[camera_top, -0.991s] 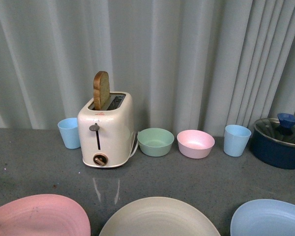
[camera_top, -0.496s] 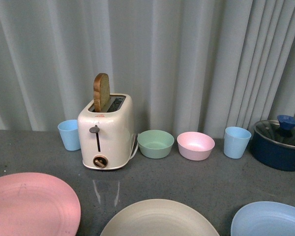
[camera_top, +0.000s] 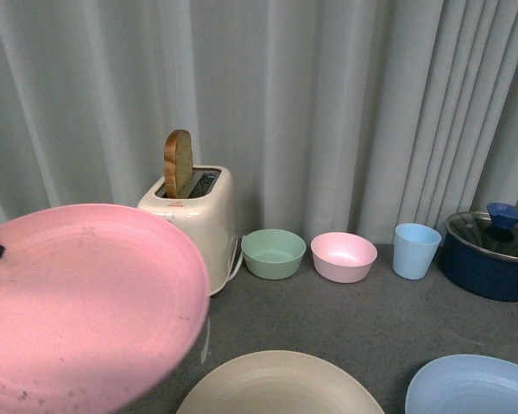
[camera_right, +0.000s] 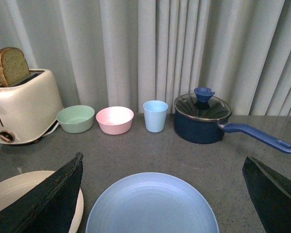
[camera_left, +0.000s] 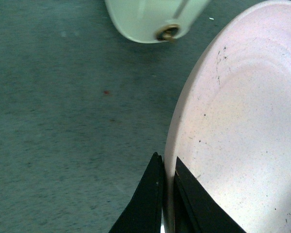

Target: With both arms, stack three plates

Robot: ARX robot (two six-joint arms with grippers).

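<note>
The large round matte pink plastic plate (camera_top: 86, 302) is up off the grey tabletop (camera_top: 345, 319) at the robot's left. It tilts towards the front camera and hides the lower front of the cream toaster (camera_top: 209, 207) behind it. The left gripper (camera_left: 167, 158) carries it by the edge alone. In the left wrist view its black jaws are nearly together, clamped on the rim with one finger on the plate's upper face and one underneath, which probably explains the tilt. Gripping at the edge seems sensible, since the plate is far too wide to span and its underside is left free to land on another plate. The cream-beige round plate (camera_top: 281, 384) lies flat in the near middle of the tabletop and looks like the likely base of the stack. The light blue round plate (camera_top: 470, 384) lies flat to its right, apart from it. The right gripper (camera_right: 162, 160) is held back short of the blue plate with its jaws spread wide, holding and touching nothing, so it looks ready to take that rim. Along the pale curtain stand a small green bowl (camera_top: 274, 250), a small pink bowl (camera_top: 344, 254), a light blue cup (camera_top: 415, 248) and a lidded dark blue pot (camera_top: 492, 254), well clear of the plates.
</note>
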